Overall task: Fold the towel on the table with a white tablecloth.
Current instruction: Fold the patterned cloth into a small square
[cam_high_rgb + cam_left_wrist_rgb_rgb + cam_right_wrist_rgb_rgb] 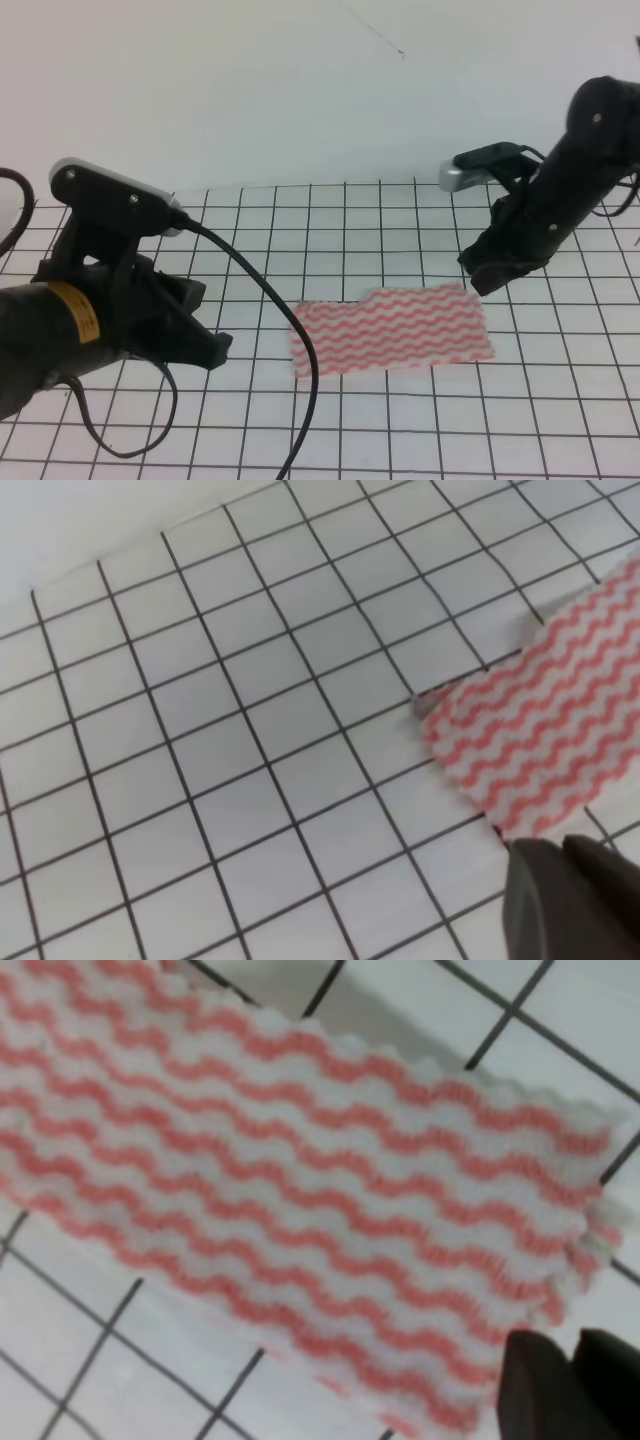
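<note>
The towel [390, 328] is thin, matt, wavy-textured cloth; the tablecloth [300, 220] smooth matt fabric.

Open grid table [400, 420] around towel [390, 328]; right tool [482, 282] beside.

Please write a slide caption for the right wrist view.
Striped towel lying on the gridded tablecloth, seen from close above.

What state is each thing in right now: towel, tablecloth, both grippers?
towel: lying flat on the table as a wide, short strip, apparently folded once, held by neither gripper.
table with a white tablecloth: spread flat and smooth.
left gripper: left of the towel, not touching it; jaw state unclear.
right gripper: above the towel's far right corner, holding nothing; jaw state unclear.
</note>
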Controlling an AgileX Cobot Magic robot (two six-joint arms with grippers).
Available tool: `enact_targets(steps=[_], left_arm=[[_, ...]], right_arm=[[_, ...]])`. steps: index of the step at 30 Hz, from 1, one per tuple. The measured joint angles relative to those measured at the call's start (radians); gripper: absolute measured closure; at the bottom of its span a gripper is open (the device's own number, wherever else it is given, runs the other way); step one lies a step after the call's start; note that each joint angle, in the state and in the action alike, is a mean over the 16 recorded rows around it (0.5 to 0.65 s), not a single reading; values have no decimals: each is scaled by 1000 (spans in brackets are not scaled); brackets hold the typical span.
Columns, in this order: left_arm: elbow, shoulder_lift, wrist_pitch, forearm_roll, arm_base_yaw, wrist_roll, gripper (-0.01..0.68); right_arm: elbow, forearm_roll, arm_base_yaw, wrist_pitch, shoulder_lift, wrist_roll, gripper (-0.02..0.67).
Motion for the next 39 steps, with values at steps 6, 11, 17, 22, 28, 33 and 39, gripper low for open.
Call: enact_targets(steps=[6,11,17,22,28,33,39], left_arm=[[2,19,-26,-8,0,-1,674],[4,22,-42,-14,0,-1,674],[6,23,-49,-16,0,-1,674],[7,23,-51,-17,0,-1,674],[7,23,-53,-17,0,-1,674],[7,23,-55,-17,0,-1,674],[7,23,-56,-17,0,-1,674]], right_arm=[[30,89,-46,53,3,-42,535],[60,137,-57,59,13,-64,510],[88,157,-57,21,28,-47,504],[92,149,-57,-8,44,-2,485],[92,145,-57,-35,62,31,454],[92,145,-57,-48,80,44,436],[91,154,-57,-55,96,47,432]])
